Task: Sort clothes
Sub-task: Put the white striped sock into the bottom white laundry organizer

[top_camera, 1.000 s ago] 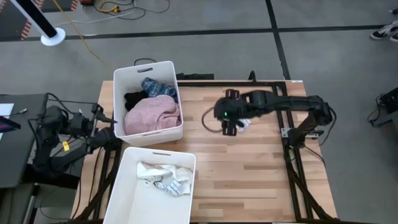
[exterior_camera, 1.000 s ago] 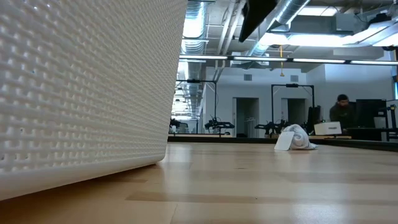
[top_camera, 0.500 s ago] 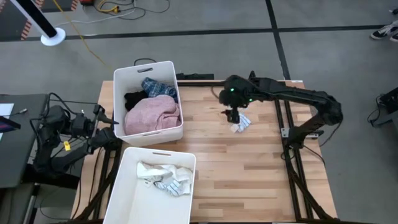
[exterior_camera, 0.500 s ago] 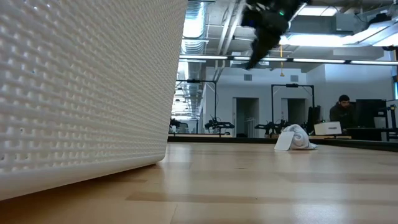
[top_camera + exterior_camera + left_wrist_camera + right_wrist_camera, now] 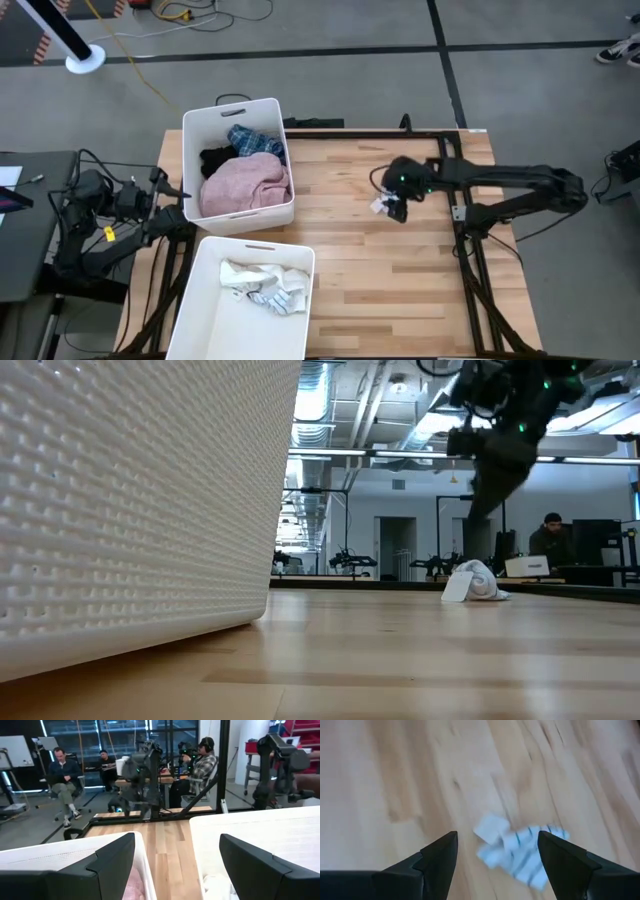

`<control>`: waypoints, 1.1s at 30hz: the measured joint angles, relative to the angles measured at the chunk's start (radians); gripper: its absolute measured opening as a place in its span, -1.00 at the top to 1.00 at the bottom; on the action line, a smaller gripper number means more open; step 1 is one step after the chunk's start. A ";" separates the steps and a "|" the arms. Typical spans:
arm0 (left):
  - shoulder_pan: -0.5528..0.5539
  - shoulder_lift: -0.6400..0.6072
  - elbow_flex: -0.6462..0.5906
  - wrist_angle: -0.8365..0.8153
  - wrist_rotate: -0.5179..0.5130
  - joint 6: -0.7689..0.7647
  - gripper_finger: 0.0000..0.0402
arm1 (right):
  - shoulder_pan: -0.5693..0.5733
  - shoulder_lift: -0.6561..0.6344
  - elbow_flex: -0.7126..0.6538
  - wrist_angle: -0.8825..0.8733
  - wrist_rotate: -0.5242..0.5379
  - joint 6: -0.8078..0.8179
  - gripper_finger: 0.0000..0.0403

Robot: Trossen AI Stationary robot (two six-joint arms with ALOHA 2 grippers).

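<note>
now right pincer over sock

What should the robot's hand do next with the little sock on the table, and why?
Probably drop straight down onto the small white sock. The right hand hangs open above it, the sock lies alone on the table, and the other clothes already sit in bins.
</note>
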 joint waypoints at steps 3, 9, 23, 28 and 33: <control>0.000 0.000 0.000 0.000 -0.018 0.012 -0.41 | 0.020 -0.004 -0.072 0.041 0.068 0.046 -0.44; 0.000 0.000 -0.020 0.007 -0.022 -0.007 -0.41 | 0.006 0.012 -0.176 0.169 0.090 0.078 -0.44; 0.000 0.000 -0.071 0.115 -0.006 -0.063 -0.41 | -0.049 0.096 -0.302 0.346 0.104 0.119 -0.43; 0.000 0.000 -0.071 0.156 0.017 -0.086 -0.41 | -0.043 0.167 -0.302 0.425 0.105 0.108 -0.27; 0.000 0.000 -0.071 0.159 0.018 -0.089 -0.41 | -0.023 0.248 -0.299 0.495 0.111 0.081 0.23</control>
